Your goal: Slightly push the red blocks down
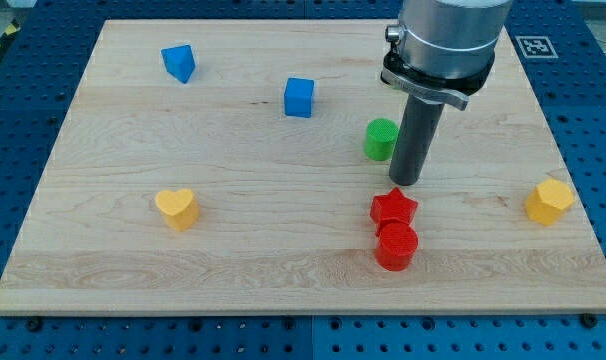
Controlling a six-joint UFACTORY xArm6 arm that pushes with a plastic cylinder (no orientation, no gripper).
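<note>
A red star block point(393, 208) lies right of centre on the wooden board point(283, 250). A red cylinder block point(396, 246) touches it just below. My tip point(406, 183) stands just above the red star, at its upper right edge, very close or touching. A green cylinder block point(381, 138) stands just left of the rod.
A blue cube point(299, 97) sits above centre. A blue wedge-like block point(179, 63) sits at the top left. A yellow heart block point(176, 208) lies at the left. A yellow hexagon block point(549, 201) lies near the right edge.
</note>
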